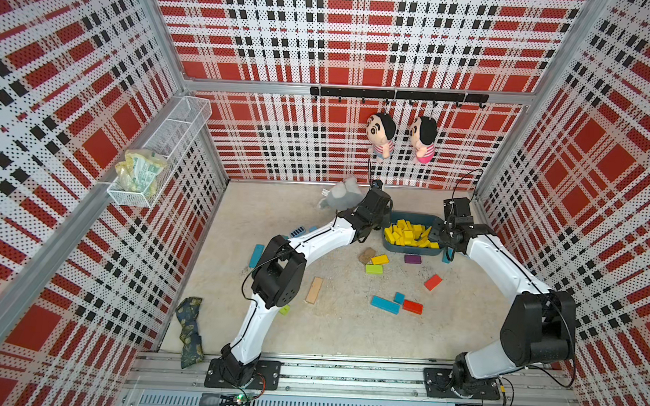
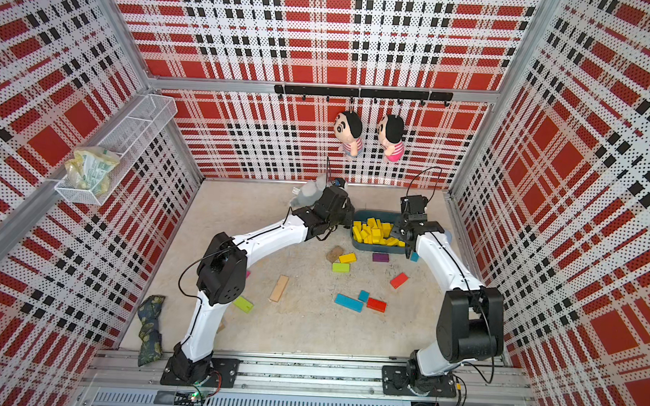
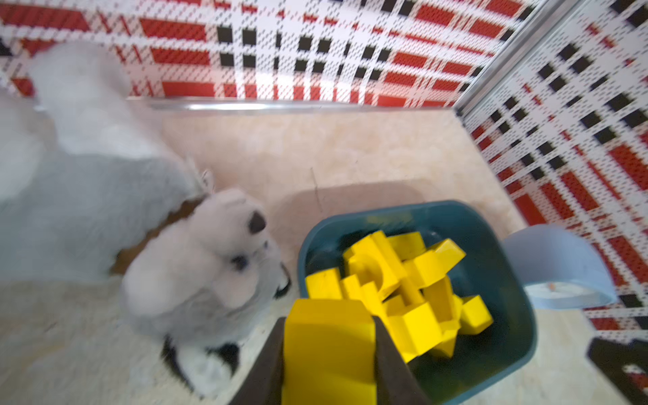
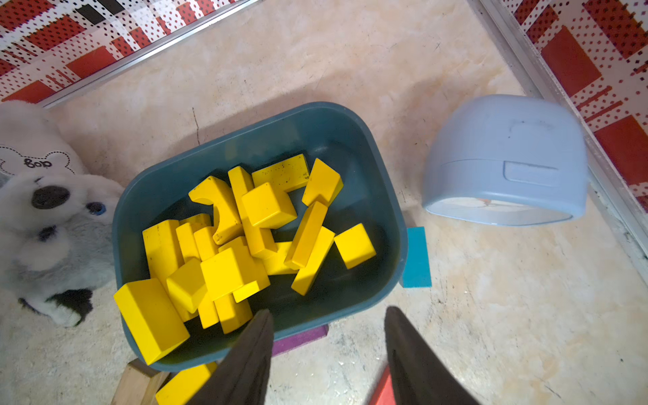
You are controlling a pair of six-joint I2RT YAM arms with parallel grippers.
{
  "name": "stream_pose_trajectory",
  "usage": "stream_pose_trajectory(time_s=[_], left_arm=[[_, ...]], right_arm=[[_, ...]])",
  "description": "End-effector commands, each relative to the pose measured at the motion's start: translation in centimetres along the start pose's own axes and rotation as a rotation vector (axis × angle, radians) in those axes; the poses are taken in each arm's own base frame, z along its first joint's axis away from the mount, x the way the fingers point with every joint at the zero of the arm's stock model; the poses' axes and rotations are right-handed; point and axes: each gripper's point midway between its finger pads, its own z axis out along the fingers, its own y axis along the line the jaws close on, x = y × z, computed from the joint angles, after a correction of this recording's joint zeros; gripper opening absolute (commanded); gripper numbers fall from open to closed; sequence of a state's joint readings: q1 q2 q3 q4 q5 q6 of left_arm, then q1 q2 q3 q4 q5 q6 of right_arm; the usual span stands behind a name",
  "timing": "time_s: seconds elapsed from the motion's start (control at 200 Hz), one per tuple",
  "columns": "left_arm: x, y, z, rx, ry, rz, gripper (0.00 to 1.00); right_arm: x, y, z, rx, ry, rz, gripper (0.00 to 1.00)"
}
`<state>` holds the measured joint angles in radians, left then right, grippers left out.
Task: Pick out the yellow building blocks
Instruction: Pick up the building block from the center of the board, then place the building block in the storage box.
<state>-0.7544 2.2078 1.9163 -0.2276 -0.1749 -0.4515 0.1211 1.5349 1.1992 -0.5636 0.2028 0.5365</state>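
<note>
Where the floor meets the back wall, a dark teal bin [image 4: 329, 136] stands with a loose heap of yellow blocks [image 4: 245, 238] inside: bars, cubes, a wedge and one piece with a curved cut-out, lying across each other at all angles. Nothing of another colour shows in it.

The left gripper [image 3: 329, 326] pinches one more yellow block [image 3: 328, 350] between its fingers. In the left wrist view this block sits against the bin's near rim, with the heap just beyond it. The right gripper [image 4: 328, 312] hangs over the opposite side of the bin with its fingers spread and nothing between them.

One yellow block [image 1: 379, 259] lies on the floor just in front of the bin, next to a brown block [image 1: 366, 255] and a lime-green brick [image 1: 374, 269]. A purple block [image 1: 412, 259] lies close to the bin's front wall, and a teal block [image 4: 415, 256] lies against its side.

A pale blue container [image 4: 505, 157] lies tipped on its side near the right wall, apart from the bin; what is in it cannot be made out. A plush dog [image 4: 52, 224] lies just beside the bin's other end. On the left wall a white wire basket [image 1: 158, 153] holds a crumpled bag [image 1: 140, 171] at its near end.
</note>
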Motion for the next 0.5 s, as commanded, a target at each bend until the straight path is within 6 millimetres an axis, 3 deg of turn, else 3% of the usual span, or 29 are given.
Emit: stream_pose_trajectory(time_s=[0.0, 0.361, 0.496], left_arm=[[0.5, -2.6, 1.9, 0.078, -0.011, -0.005, 0.12], [4.2, -3.1, 5.7, 0.134, 0.036, -0.066, 0.13], [5.6, -2.2, 6.5, 0.103, 0.054, -0.067, 0.23]], right_arm=[[-0.4, -0.7, -1.0, 0.012, -0.016, 0.007, 0.54], [-0.3, -0.7, -1.4, 0.012, -0.008, -0.008, 0.54], [-0.5, -0.8, -1.7, 0.015, -0.007, -0.022, 0.54]])
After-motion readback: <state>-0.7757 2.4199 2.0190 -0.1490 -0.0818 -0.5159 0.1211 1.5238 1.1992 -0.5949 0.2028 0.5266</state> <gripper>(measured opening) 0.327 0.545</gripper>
